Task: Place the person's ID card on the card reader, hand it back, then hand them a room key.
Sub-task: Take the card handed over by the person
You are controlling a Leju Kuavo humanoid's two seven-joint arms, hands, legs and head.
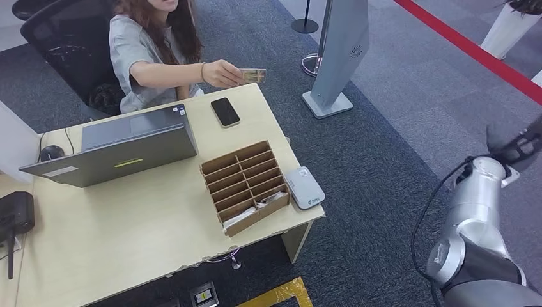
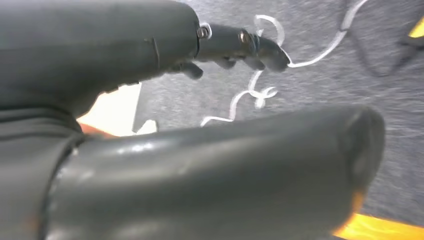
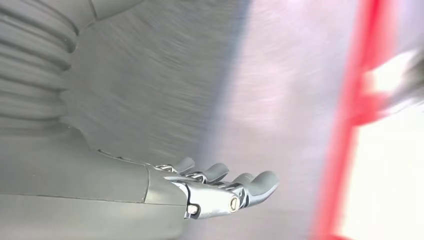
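Note:
A seated person across the desk holds an ID card (image 1: 253, 75) out past the desk's far right corner. The white card reader (image 1: 304, 187) lies at the desk's right edge. A slotted wooden box (image 1: 245, 185) stands beside it, with white room key cards (image 1: 246, 214) in its nearest slots. My right arm is raised at the right of the head view, its dark hand (image 1: 519, 146) well away from the card and over the carpet. In the right wrist view that hand (image 3: 210, 187) holds nothing and its fingers are extended. My left hand (image 2: 165, 55) hangs over the floor, holding nothing.
A grey laptop (image 1: 121, 150), a black phone (image 1: 225, 111) and a mouse (image 1: 51, 152) lie on the pale desk (image 1: 128, 236). A black device (image 1: 16, 214) sits at its left edge. A grey kiosk stand (image 1: 339, 57) rises beyond the desk. A red line (image 1: 473, 54) crosses the carpet.

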